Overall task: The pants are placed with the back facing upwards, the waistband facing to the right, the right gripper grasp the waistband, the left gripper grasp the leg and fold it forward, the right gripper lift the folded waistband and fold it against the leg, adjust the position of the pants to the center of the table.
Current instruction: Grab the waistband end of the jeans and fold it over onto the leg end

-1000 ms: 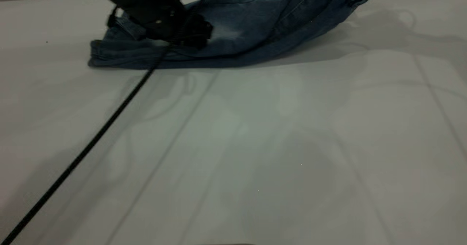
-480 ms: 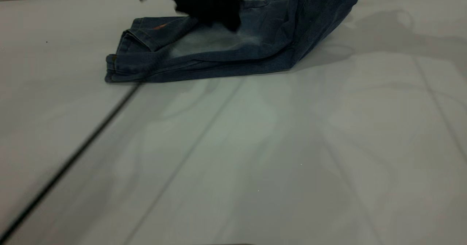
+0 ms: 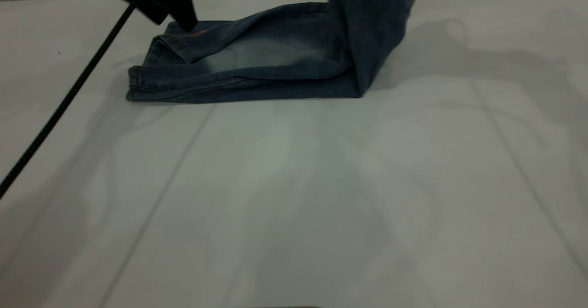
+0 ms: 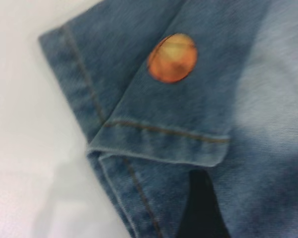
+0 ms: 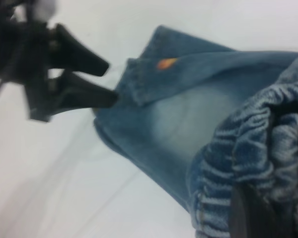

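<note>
The pants [image 3: 275, 64] are lying folded lengthwise on the counter [image 3: 294, 198] in the upper middle of the exterior frame, well toward its far edge. Their leg [image 3: 183, 42] end is pointing to the frame's left, with its hem corner turned back on itself. The waistband [image 5: 253, 148] end is rising off the counter at the fold's right and running out of the top of the frame, where the right end effector [image 5: 258, 213] is gripping it. The left end effector [image 3: 177, 12] is hanging at the upper left, just beside the leg's far corner, fingers spread apart. A cable [image 3: 59, 106] is slanting from it down to the frame's left edge.
</note>
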